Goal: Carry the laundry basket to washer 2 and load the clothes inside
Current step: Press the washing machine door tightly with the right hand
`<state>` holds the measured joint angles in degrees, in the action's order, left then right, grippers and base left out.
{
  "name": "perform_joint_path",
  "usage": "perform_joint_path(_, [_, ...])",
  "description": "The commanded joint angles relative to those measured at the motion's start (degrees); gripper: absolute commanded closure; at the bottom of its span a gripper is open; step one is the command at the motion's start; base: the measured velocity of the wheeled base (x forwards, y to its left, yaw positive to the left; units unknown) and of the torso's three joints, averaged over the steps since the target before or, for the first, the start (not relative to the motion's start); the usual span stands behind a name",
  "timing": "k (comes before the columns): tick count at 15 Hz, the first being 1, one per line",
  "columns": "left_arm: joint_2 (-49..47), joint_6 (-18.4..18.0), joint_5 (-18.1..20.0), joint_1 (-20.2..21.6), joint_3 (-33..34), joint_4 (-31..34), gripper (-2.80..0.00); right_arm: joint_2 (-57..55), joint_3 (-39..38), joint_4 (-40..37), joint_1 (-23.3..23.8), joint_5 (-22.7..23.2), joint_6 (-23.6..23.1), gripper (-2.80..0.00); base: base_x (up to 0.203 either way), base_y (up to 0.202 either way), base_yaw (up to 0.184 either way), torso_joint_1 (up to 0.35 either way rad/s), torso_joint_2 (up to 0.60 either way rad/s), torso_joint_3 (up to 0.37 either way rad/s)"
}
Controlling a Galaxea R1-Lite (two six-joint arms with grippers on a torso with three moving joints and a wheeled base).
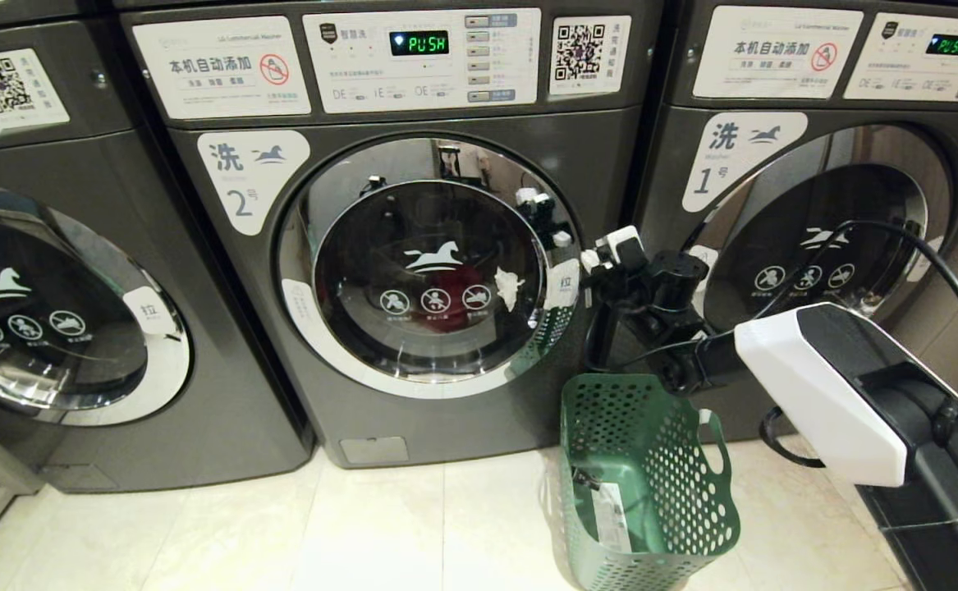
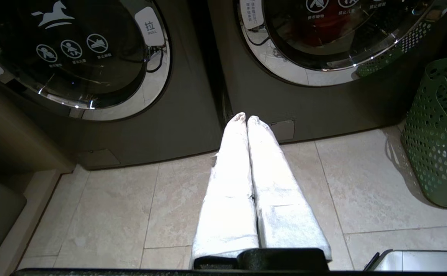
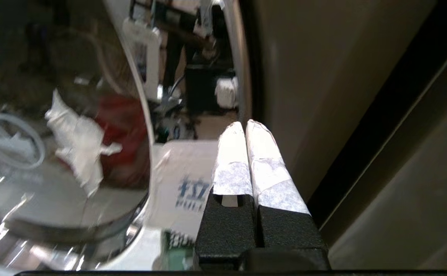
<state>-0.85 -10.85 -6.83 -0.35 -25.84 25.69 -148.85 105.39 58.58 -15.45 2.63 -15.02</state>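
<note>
On the pale tiled floor [image 1: 413, 525], just in front of the lower right corner of washer 2 [image 1: 413, 271], stands the laundry basket [image 1: 651, 484], upright and empty as far as the head view shows; only the white sticker on its base is visible inside. The clothes [image 1: 446, 308] appear to be in the drum already: a red mass and a scrap of white show through the glass of the round door [image 1: 429, 263], which looks closed. That would explain why the basket sits parked so close to the machine, within reach of the opening.

The right gripper [image 1: 610, 250] is held up at the door's right edge, right by the white pull tab [image 3: 187, 184]. Its taped fingers [image 3: 246, 153] are pressed together and grasp nothing, probably because it has been pushing the door to, or is checking the latch; whether it touches the rim cannot be told. The left gripper [image 2: 246, 122] hangs low over the floor between washer 2 and the unnumbered washer on its left [image 2: 74, 57], fingers likewise clenched and empty, apparently idle.

The room is a laundrette: dark grey front-loaders stand side by side, washer 1 [image 1: 823, 213] to the right, and the panel display [image 1: 419, 43] of washer 2 reads "PUSH". The task looks close to done.
</note>
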Motion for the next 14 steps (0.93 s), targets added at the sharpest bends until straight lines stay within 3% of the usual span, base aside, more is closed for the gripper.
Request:
perform_joint_path(1, [0.9,-0.2,0.2,0.1,0.7,0.1,0.00,-3.4,3.5,1.1,-0.1,0.1,-0.1,0.00,0.000,0.000,0.000,0.000,0.00,0.000])
perform_joint_path(7, [0.9,-0.3,0.2,0.0,6.3,-0.8,0.00,-3.8,3.8,-2.2,-1.0,0.6,0.3,0.00,0.000,0.000,0.000,0.000,0.00,0.000])
perform_joint_path(9, [0.9,-0.5,0.3,0.0,11.5,-6.0,0.00,-5.1,4.4,-3.2,-1.2,0.8,0.3,0.00,0.000,0.000,0.000,0.000,0.00,0.000])
perform_joint_path(12, [0.8,-1.1,2.2,0.0,21.5,-19.3,0.00,-6.9,4.4,-1.3,-1.8,1.0,2.3,0.00,0.000,0.000,0.000,0.000,0.00,0.000])
perform_joint_path(14, [0.8,-1.5,4.6,0.0,20.6,-16.3,0.00,-7.8,4.8,-0.4,-2.3,0.8,2.3,0.00,0.000,0.000,0.000,0.000,0.00,0.000])
